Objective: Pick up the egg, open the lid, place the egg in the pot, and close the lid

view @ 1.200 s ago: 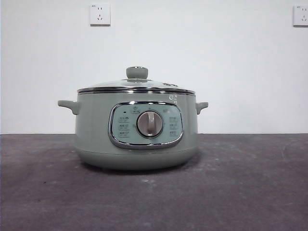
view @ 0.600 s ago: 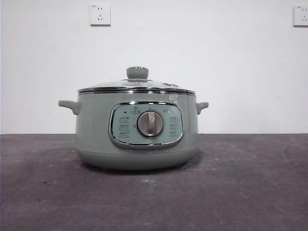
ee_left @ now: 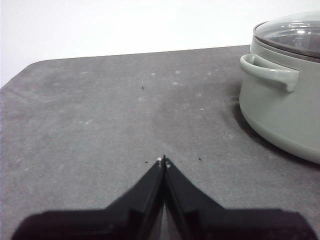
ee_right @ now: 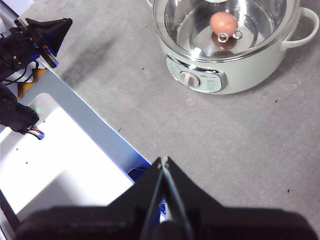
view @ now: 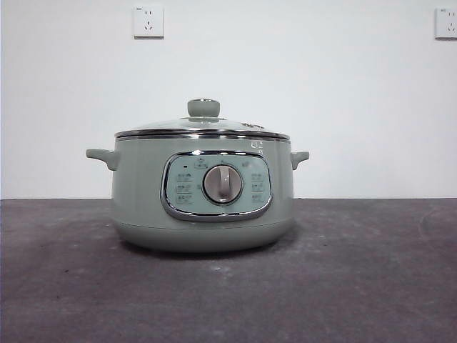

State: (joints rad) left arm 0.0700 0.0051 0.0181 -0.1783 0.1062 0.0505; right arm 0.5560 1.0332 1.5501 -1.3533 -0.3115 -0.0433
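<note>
The pale green pot [view: 143, 193] stands at the middle of the grey table, with its glass lid [view: 203, 126] resting shut on it. The right wrist view looks down through the lid [ee_right: 260, 30] and shows the reddish-brown egg [ee_right: 223, 22] lying inside the pot [ee_right: 250, 75]. My right gripper [ee_right: 164, 161] is shut and empty, high above the table's front edge and well away from the pot. My left gripper [ee_left: 163, 160] is shut and empty, low over the bare table, off to the pot's handle side [ee_left: 285, 115]. Neither gripper shows in the front view.
Two wall sockets [view: 148, 21] [view: 446, 23] sit on the white wall behind. In the right wrist view a white base plate [ee_right: 55, 165] lies beyond the table's edge, and the other arm [ee_right: 45, 32] shows dark near it.
</note>
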